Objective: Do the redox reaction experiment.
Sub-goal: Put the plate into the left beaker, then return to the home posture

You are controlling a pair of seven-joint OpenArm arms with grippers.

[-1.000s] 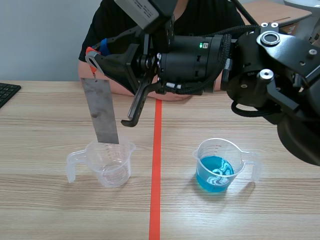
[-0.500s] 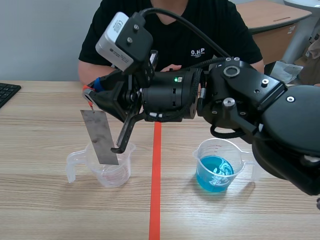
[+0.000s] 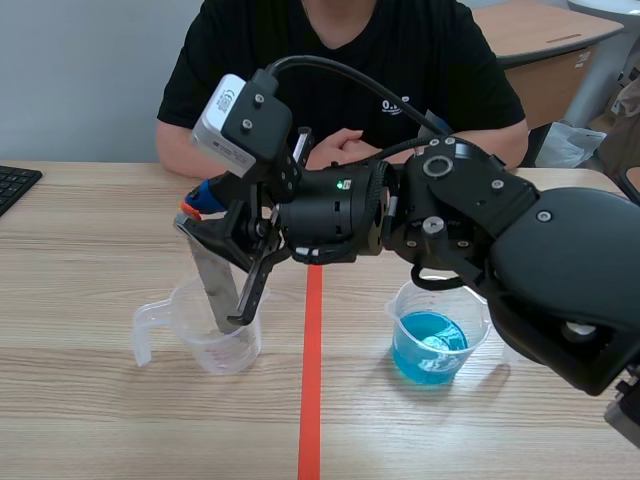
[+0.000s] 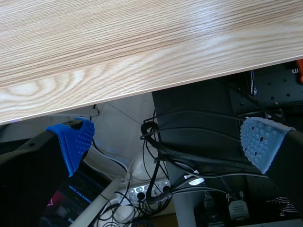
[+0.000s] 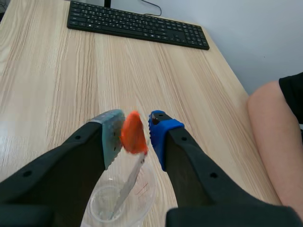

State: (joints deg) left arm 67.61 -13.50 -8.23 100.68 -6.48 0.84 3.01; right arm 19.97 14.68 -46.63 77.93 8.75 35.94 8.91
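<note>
Wooden table (image 3: 90, 420) — right gripper (image 5: 134, 137) letting go of orange tab (image 5: 131, 126), metal strip (image 3: 216, 288) hanging into clear beaker (image 3: 197, 352).

An office-like lab: a pale wood-grain table (image 3: 100, 210) with a black keyboard (image 3: 14, 186) at the scene view's left edge, a plain grey wall (image 3: 80, 70) at upper left, another desk (image 3: 545, 30) at upper right. A clear measuring cup (image 3: 205, 350) and a cup of blue liquid (image 3: 432, 350) stand on it; cables (image 4: 156, 142) and a power strip (image 4: 142, 193) lie below.
</note>
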